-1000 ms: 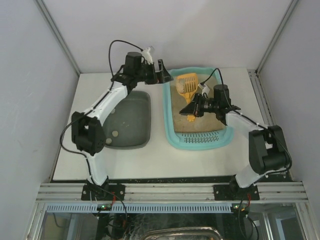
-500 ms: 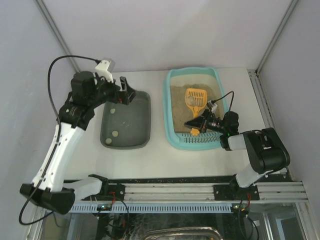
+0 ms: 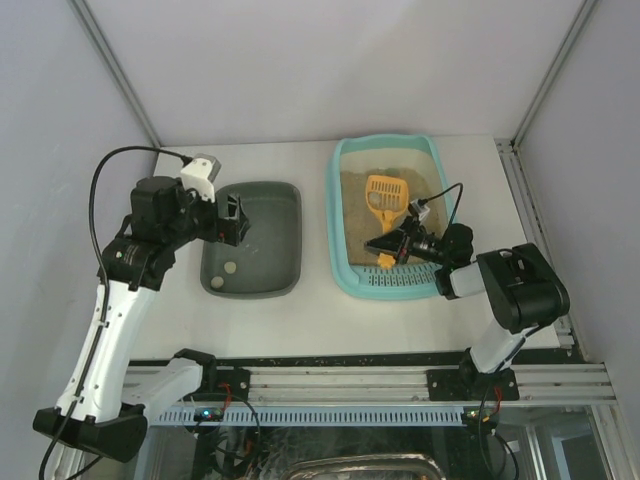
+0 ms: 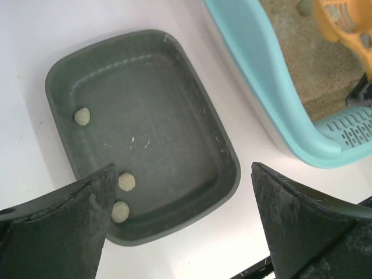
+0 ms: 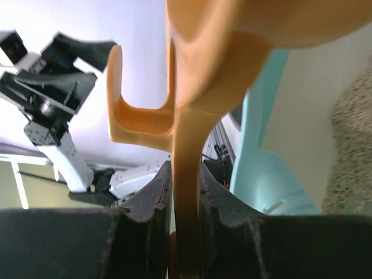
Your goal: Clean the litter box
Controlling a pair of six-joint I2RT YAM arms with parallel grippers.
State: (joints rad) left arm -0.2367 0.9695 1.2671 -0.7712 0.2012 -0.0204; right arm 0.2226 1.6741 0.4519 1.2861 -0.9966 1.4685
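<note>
Litter box (image 3: 337, 235): on the right half of the table, just beside the dark tray (image 3: 262, 240). Loaded with sand, so I judge it heavy and stiff; I'd take it by the rim.
Scoop (image 3: 384, 193): held above the litter; looks light and rigid.
Right gripper (image 3: 386, 247): clamped on the scoop handle.
Left gripper (image 3: 233, 220): jaws spread wide and empty, over the dark tray.

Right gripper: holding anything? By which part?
Yes. The right gripper is shut on the orange scoop, its fingers pinching the handle close to the hook. The left gripper is open and holds nothing.

Turquoise litter box (image 3: 334, 225), sandy (slotted near rim)
</note>
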